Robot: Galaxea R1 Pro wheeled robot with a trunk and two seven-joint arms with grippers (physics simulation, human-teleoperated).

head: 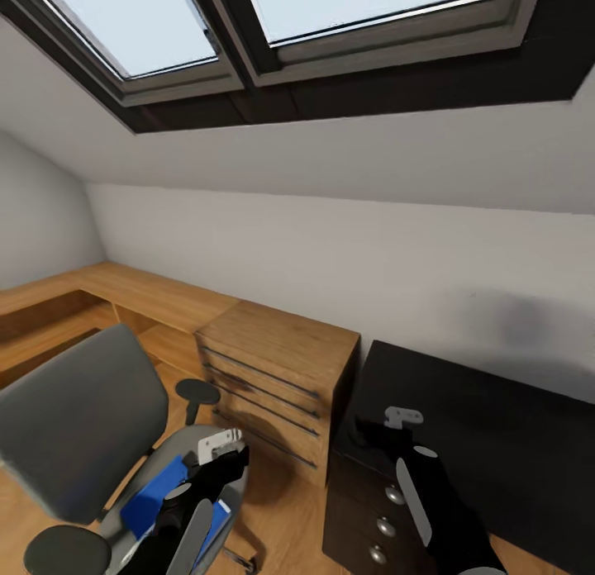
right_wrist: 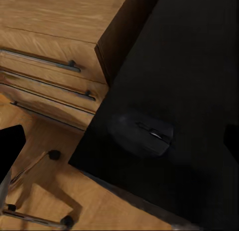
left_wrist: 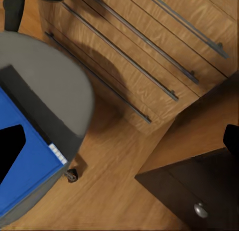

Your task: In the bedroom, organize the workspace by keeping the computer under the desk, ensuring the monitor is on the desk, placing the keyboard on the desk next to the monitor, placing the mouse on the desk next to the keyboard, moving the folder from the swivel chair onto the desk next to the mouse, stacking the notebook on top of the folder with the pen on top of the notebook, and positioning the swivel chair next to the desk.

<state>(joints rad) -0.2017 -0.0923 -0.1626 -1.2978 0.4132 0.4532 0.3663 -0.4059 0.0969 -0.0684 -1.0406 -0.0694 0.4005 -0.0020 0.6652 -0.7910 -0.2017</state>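
The grey swivel chair [head: 78, 426] stands at the lower left, and the bright blue folder [left_wrist: 27, 164] lies flat on its seat with a dark strip along one edge. My left gripper [head: 219, 453] hovers open just above the seat's front edge. One of its fingertips [left_wrist: 10, 151] is over the folder and grips nothing. The small black mouse [right_wrist: 144, 134] rests near the corner of the glossy black desk [head: 496, 443]. My right gripper [head: 402, 416] hangs open over that corner, with the mouse beneath the gap between its fingers.
A light wooden cabinet [head: 277, 377] with long bar handles stands between chair and desk, close to both. Black desk drawers with silver knobs [head: 386, 525] face me. A low wooden bench [head: 107, 290] runs along the sloped wall. The chair's chrome legs and castors [right_wrist: 55, 155] reach near the desk corner.
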